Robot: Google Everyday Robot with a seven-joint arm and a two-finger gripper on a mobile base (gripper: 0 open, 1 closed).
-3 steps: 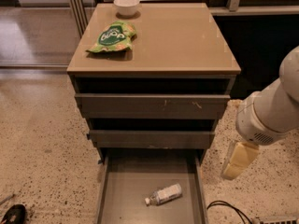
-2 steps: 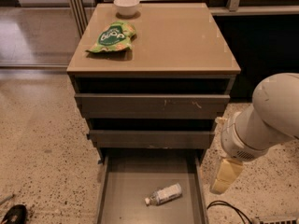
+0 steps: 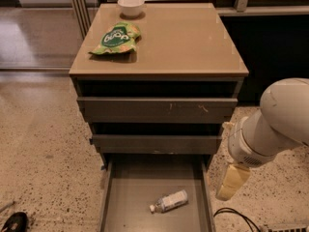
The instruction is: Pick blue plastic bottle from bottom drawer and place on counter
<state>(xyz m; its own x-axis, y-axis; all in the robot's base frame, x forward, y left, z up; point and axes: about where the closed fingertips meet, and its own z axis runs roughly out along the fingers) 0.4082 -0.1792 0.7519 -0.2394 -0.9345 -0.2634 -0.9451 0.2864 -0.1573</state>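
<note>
Green snack bag and white bowl at far left of the surface. Blue plastic bottle on its side in the open bottom drawer. Gripper at right, outside the drawer wall; jaws' state impossible to tell. Risk: clipping that wall on entry, or rolling the bottle. Drawer's near end cut off.

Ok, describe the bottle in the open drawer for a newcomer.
Find the grey cabinet with the glossy tan counter; its bottom grey drawer is pulled open, the cream end effector hanging beside it. On its floor lies a small clear plastic bottle with white cap. It is the only thing there; the green snack bag sits up top.
</note>
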